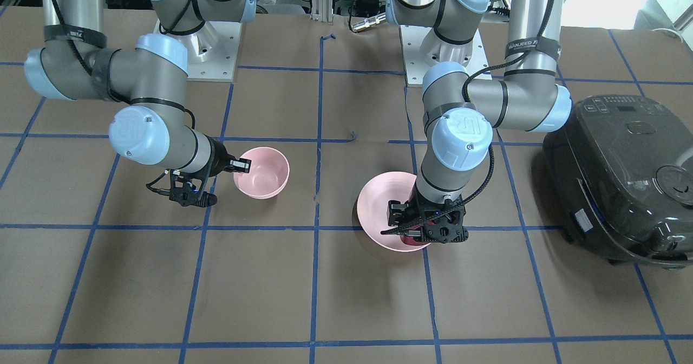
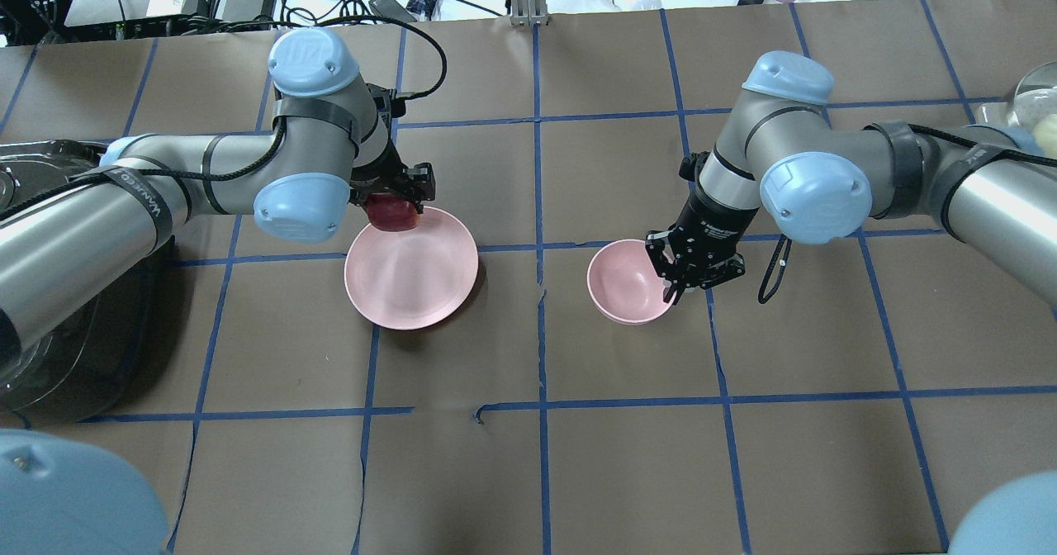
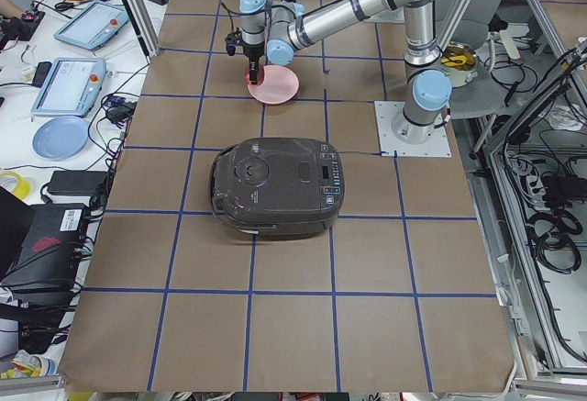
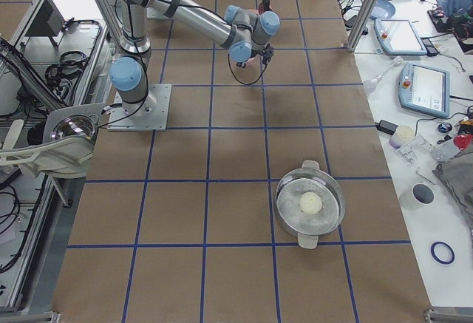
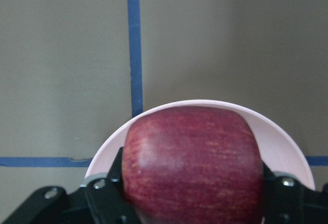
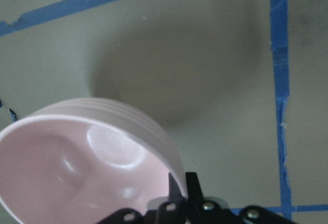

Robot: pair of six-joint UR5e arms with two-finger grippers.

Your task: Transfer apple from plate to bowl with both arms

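The dark red apple (image 2: 393, 213) sits between the fingers of my left gripper (image 2: 398, 206), which is shut on it over the far-left edge of the wide pink plate (image 2: 417, 278). The left wrist view shows the apple (image 5: 192, 162) filling the jaws with the plate's rim (image 5: 279, 131) behind it. From the front, the apple (image 1: 410, 239) peeks out under the gripper (image 1: 426, 235). My right gripper (image 2: 677, 289) is shut on the right rim of the small pink bowl (image 2: 623, 278). The right wrist view shows it pinching the bowl's wall (image 6: 128, 131), the bowl tilted.
A dark rice cooker (image 1: 622, 174) stands on the table beyond my left arm, close to its elbow. A metal pot (image 4: 310, 205) with a pale ball inside sits far off on my right side. Blue tape lines grid the brown table.
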